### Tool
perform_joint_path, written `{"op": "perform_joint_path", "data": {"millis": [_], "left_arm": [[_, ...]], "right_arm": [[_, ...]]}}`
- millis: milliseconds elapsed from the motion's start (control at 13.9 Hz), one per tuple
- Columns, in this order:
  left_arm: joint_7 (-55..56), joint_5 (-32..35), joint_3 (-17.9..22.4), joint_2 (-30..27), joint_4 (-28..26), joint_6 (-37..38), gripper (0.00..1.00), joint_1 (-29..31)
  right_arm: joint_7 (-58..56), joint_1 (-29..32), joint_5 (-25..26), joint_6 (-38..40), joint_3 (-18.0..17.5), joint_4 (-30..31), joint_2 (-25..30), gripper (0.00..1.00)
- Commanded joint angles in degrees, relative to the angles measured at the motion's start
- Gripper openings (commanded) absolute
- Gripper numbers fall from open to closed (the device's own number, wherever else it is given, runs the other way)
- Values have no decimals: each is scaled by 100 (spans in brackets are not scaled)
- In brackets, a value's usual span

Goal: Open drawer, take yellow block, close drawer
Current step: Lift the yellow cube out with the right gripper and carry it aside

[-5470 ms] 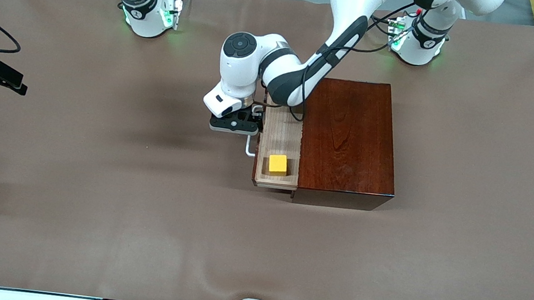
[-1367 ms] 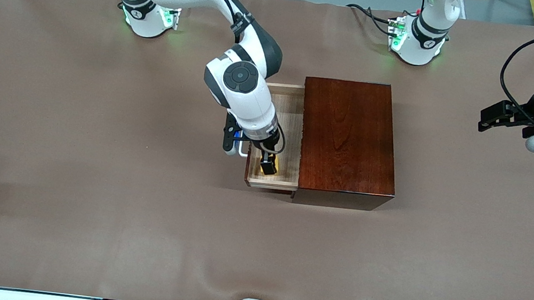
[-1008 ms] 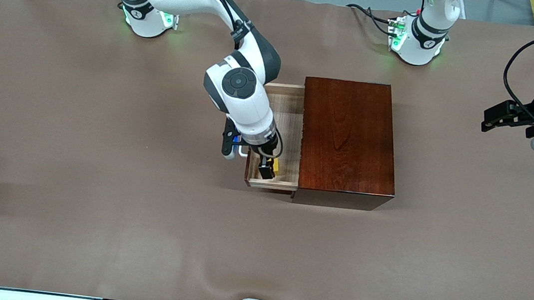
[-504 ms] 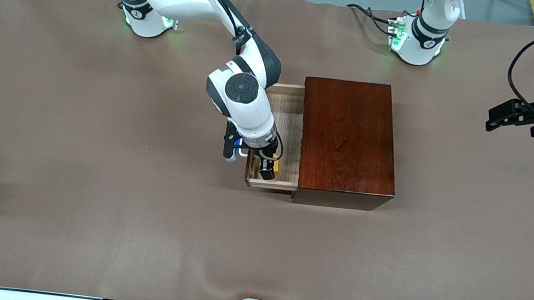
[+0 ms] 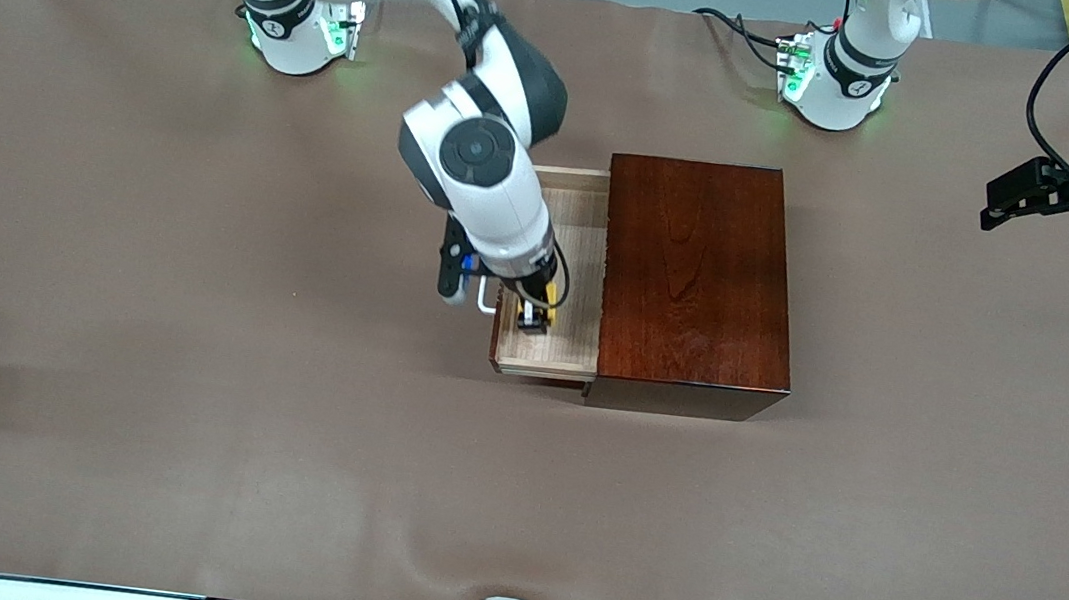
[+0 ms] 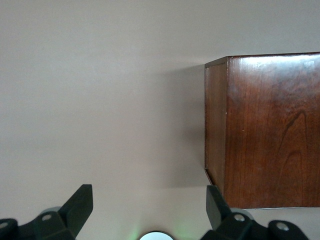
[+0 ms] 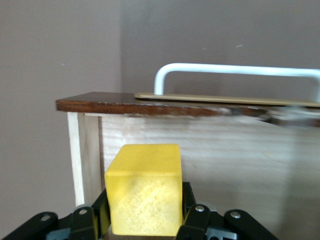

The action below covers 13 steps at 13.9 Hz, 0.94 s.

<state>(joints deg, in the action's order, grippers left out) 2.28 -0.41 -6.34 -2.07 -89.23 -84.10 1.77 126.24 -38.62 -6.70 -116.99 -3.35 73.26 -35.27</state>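
Right gripper (image 5: 533, 318) is clamped on the small bright yellow cube block (image 5: 549, 293), jaws pinching two of its faces, so the block sits right in the claw with nothing to reach for. On the front-view clock it hangs inside the pale light-wood drawer tray (image 5: 584, 245), in the 6 o'clock half, just in from the white U-shaped bar handle (image 5: 485, 307). The drawer is pulled out at 9 o'clock of the glossy dark reddish-brown wooden box (image 5: 698, 278). What matters for you: the drawer's front panel stands between block and handle, so the way out is likely straight up, not toward 9. A cube has no long axis; the tray's runs 12 to 6 and it shuts toward 3. The right arm is the one at the handle. The left gripper (image 5: 1049, 198) waits over the brown table cloth (image 5: 186, 351) out at 2 o'clock, well apart from the box, fingers spread wide and empty. The right wrist view gives what the front view can't: the block (image 7: 144, 190) seated squarely between the fingertips (image 7: 85, 220), its top under the panel's rim. You can't tell if it's off the tray floor. The left wrist view shows only the box's (image 6: 270, 130) corner and bare cloth.
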Motion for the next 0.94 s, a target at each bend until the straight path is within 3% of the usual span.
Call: {"op": "perform_joint_path", "data": {"millis": [0,360,648,864], "left_arm": [[-140,-38,62,92,28,-27,100,7],[-140,-20,62,356,353,-27,100,-2],[-35,-47,-8,409,344,-18,100,-107],[419,14,-385,847,485,-27,100,-369]], "right_arm": [[-527,328,-287,736,-87,21,545,24],[-4030,1424,-333,2301,1,205,1082,24],[-7229,2839,97,2400,-8,724,1356,24],[-9471,3815,186,2041,-8,768,1242,24]]}}
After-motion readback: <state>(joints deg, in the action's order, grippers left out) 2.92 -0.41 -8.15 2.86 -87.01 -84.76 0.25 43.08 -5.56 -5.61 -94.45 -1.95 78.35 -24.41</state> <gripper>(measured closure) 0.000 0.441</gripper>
